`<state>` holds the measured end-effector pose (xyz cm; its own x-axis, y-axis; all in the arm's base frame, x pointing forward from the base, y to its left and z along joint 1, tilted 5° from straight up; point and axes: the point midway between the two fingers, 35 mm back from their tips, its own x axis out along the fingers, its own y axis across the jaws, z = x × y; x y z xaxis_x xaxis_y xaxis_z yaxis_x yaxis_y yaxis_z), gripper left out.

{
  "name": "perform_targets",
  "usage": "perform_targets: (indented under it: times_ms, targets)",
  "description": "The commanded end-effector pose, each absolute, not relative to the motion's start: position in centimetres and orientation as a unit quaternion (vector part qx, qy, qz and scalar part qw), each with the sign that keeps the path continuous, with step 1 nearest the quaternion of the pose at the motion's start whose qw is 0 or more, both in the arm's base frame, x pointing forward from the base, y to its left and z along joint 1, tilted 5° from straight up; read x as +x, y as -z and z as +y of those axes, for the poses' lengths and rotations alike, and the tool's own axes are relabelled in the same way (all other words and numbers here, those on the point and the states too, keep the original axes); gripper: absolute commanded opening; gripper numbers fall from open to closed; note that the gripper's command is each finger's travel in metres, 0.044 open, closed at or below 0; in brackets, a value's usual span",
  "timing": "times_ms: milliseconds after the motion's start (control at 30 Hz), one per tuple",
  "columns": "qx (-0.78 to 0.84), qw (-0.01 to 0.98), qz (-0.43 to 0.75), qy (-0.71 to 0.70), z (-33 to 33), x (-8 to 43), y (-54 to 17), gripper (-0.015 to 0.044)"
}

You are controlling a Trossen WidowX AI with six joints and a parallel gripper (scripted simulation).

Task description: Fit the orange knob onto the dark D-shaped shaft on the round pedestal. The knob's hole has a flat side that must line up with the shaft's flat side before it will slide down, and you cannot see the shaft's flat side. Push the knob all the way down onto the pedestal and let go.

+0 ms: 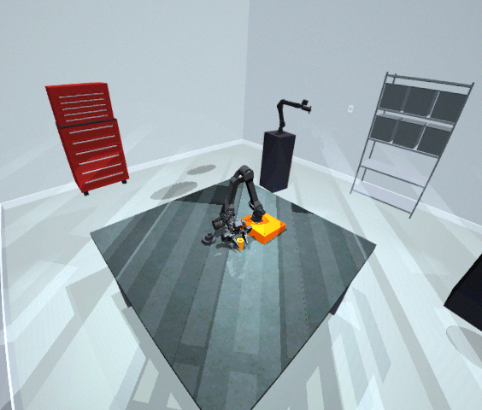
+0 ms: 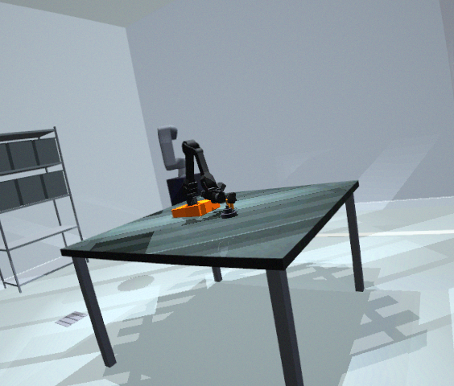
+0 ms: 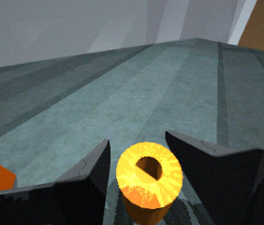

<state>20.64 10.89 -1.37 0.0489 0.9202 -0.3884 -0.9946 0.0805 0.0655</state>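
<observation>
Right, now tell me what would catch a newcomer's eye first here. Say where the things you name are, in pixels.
Probably the tall red metal tool chest (image 1: 93,152), standing by the wall at the left of the top view. Next comes the bright orange block (image 1: 270,229) (image 2: 196,208) under the black arm's base on the dark table, then the orange cylindrical knob (image 1: 239,243) (image 3: 149,187) with its D-shaped hole, between the open fingers.
</observation>
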Motion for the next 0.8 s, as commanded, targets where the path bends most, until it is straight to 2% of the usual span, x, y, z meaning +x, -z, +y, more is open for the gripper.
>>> perform_targets:
  times_ms: [0,533,767]
  targets:
    - [-0.110,0.716,0.167,-0.669,10.91,20.65,1.36,0.0260]
    - [-0.110,0.716,0.167,-0.669,10.91,20.65,1.36,0.0260]
    - [-0.110,0.716,0.167,-0.669,10.91,20.65,1.36,0.0440]
